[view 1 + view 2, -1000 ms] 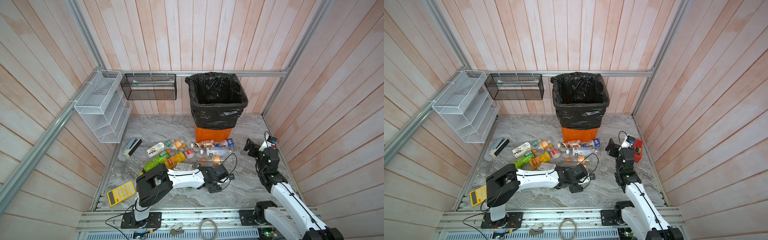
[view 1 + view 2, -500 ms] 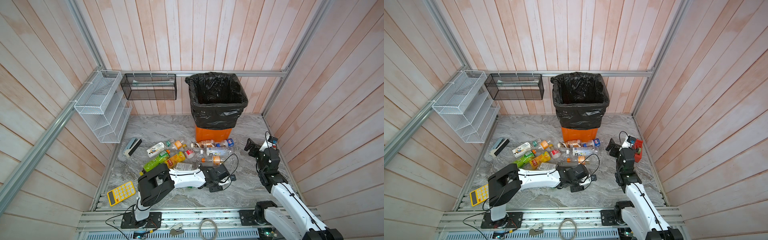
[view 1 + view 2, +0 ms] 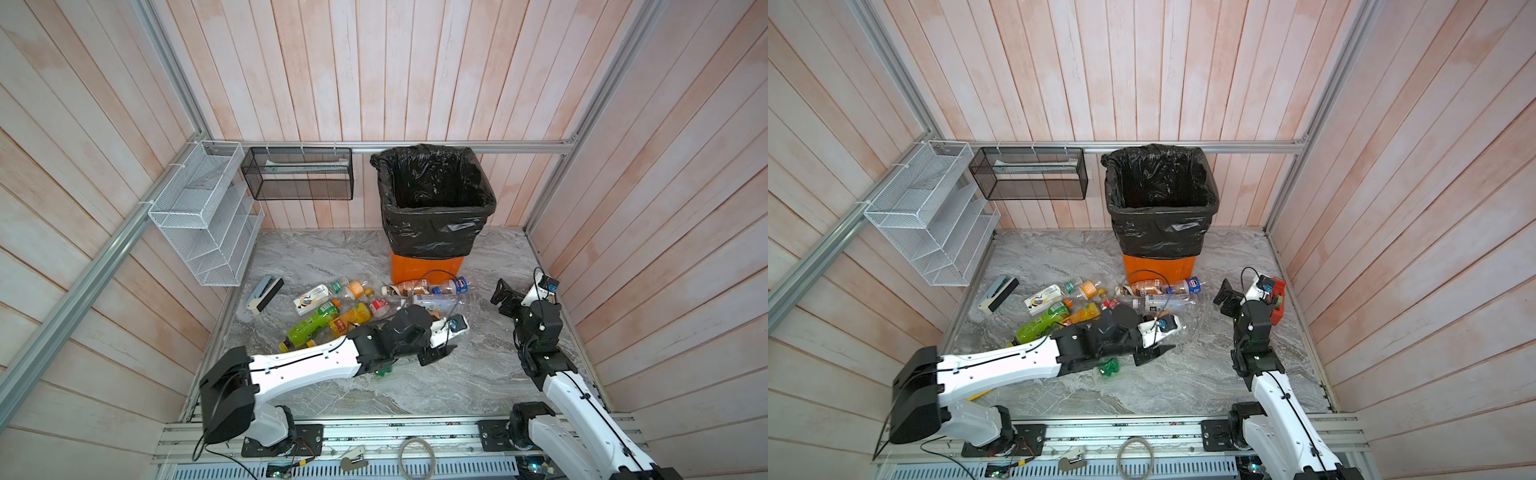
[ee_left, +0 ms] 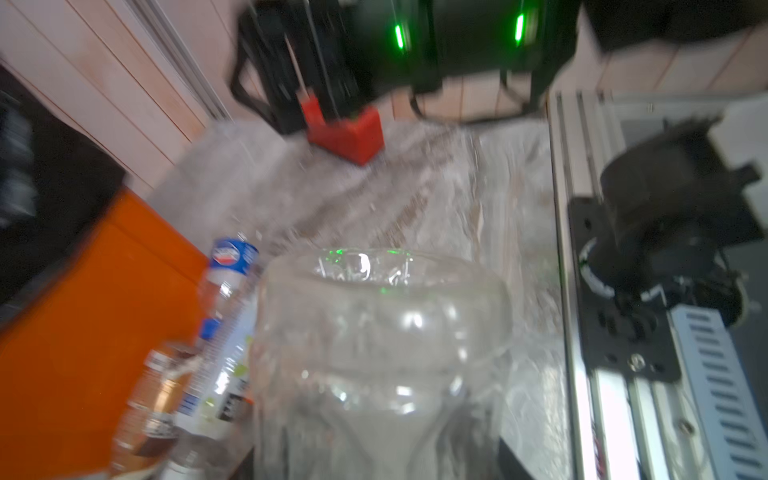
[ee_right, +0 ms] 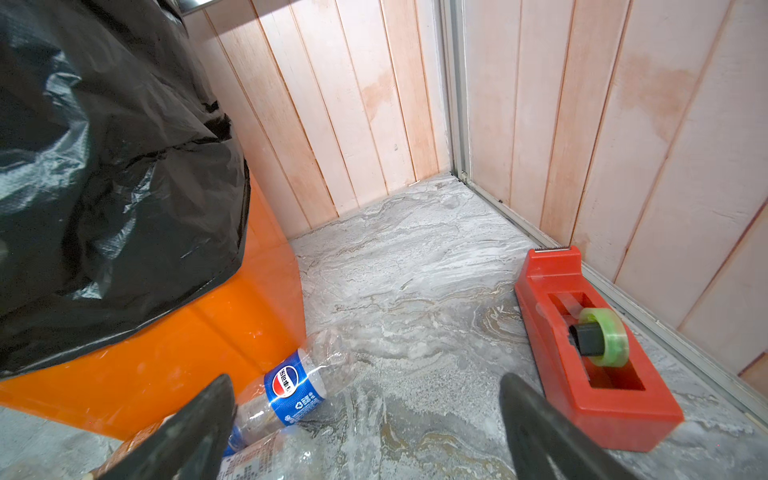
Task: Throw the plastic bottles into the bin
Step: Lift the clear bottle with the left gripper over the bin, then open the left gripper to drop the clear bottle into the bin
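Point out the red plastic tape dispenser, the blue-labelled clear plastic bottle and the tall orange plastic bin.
red plastic tape dispenser point(image 5: 548, 270): right wrist view, top face.
blue-labelled clear plastic bottle point(image 5: 291, 388): right wrist view, its label.
tall orange plastic bin point(image 3: 407, 264): in a top view, orange wall.

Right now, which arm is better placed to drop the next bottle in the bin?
Probably left: the left gripper is shut on a clear bottle; the right gripper is open and empty.

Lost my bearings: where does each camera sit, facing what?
Top views: high over the front rail, looking down on bin, bottles, left arm, right arm.
Left wrist: faces the right arm past a clear bottle in the left tool.
Right wrist: faces the far corner; open right tool shows.
Both wrists see tape dispenser, Pepsi bottle.
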Controlling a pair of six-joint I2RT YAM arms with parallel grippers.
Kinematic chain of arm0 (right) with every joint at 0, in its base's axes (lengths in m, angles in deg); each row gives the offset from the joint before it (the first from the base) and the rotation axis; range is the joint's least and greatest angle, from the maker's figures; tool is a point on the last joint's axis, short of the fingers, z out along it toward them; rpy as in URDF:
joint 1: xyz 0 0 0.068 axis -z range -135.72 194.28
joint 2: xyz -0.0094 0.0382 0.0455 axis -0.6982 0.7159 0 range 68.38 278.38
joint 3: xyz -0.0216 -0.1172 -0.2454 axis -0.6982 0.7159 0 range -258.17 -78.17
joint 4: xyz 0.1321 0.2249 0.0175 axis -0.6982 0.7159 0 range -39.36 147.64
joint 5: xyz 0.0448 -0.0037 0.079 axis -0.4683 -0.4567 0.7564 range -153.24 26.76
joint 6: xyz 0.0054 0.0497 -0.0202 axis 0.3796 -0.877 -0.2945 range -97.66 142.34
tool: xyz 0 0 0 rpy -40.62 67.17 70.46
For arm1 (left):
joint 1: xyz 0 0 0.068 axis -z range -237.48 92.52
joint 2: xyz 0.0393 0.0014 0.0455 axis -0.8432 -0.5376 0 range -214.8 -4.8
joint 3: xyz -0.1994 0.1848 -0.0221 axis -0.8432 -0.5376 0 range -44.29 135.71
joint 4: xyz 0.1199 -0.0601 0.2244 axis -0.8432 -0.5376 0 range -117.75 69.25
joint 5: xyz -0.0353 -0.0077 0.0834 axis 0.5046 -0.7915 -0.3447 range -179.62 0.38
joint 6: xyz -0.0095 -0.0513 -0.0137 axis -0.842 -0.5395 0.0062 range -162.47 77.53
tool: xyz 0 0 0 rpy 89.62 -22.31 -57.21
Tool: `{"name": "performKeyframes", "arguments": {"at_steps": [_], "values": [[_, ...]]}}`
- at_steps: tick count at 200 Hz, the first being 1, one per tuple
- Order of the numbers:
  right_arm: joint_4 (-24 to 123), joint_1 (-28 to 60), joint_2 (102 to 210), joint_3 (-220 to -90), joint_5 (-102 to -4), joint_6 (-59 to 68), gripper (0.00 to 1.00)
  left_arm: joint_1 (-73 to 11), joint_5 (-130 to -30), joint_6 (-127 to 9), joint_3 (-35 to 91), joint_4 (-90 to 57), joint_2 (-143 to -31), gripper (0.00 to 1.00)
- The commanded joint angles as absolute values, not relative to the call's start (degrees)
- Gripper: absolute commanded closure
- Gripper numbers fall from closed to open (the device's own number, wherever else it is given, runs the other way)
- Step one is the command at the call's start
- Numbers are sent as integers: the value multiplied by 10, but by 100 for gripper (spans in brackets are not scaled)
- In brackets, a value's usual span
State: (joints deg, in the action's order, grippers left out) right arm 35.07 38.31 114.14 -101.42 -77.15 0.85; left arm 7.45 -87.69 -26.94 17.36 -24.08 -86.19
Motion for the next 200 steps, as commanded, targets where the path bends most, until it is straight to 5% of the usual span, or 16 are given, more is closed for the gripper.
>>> {"name": "performKeyframes", "arguments": {"at_steps": [1, 56, 107, 156, 175, 200], "values": [[348, 386, 1132, -1005, -778, -1, 1, 68, -934, -215, 157, -122, -798, 55], [347, 387, 1125, -1013, -771, -7, 1, 12, -911, -124, 215, 94, -747, 57], [331, 387, 1126, -1026, -694, -29, 2, -176, -766, -337, 540, 26, -994, 55], [374, 386, 1136, -1049, -667, -12, 3, -238, -732, -495, 1035, -219, -1302, 16], [379, 386, 1120, -1048, -669, -4, 3, -238, -737, -512, 1018, -184, -1297, 0], [391, 387, 1111, -1048, -668, 1, 3, -236, -744, -519, 877, -84, -1219, 0]]}}
